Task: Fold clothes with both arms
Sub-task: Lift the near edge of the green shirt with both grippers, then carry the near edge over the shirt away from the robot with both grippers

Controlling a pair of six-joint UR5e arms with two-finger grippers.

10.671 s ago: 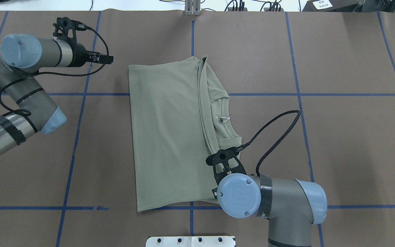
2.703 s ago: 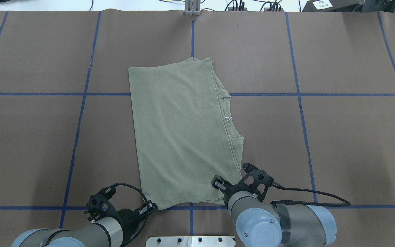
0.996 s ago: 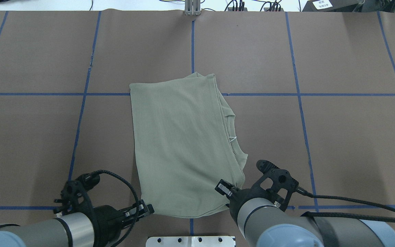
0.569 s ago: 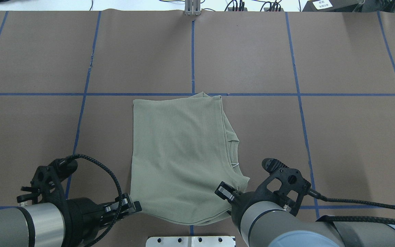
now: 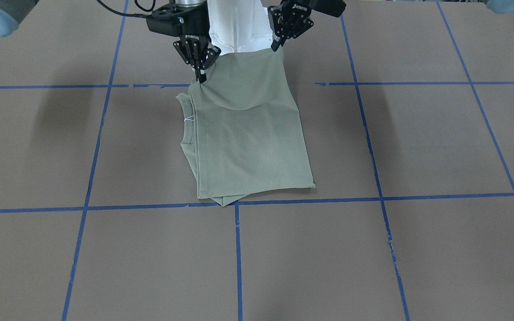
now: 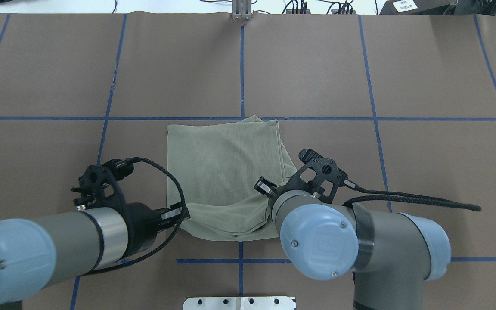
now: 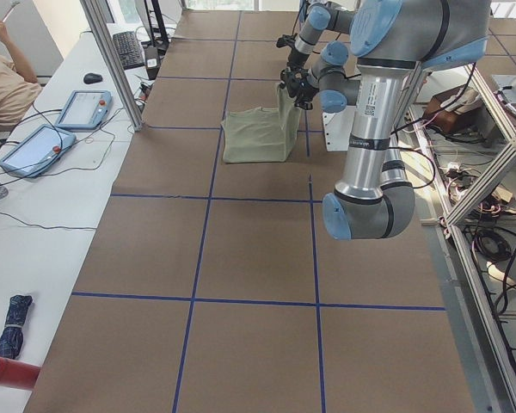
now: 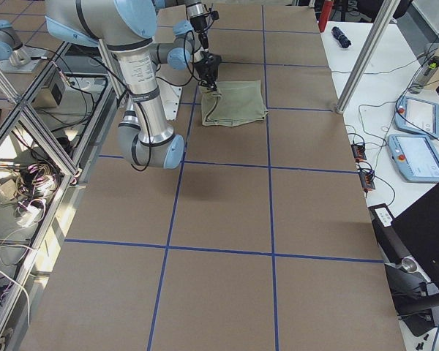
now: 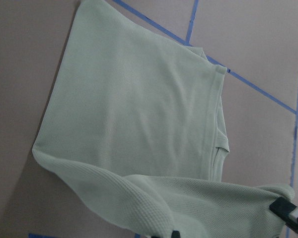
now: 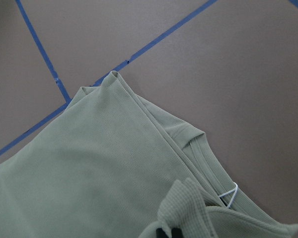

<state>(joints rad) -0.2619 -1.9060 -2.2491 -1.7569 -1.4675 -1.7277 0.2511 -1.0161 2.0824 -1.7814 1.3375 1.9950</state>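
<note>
Front view: right pincer (image 5: 201, 76) and left pincer (image 5: 276, 45) each pinch one near corner of shirt (image 5: 250, 142), raised; rest lies on table (image 5: 417, 147) ahead of and below pincers. Best: carry both corners forward level, same pace, edge taut, lay onto far edge.
Overhead: left arm (image 6: 50, 249), right arm (image 6: 381, 241) stretched forward, wrists turned inward, shirt between pincers.

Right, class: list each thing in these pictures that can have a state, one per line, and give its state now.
shirt: folded, edge nearest the robot raised, the rest lying flat.
left gripper: shut on one corner of the raised edge.
right gripper: shut on the other corner, on the neck side.
</note>
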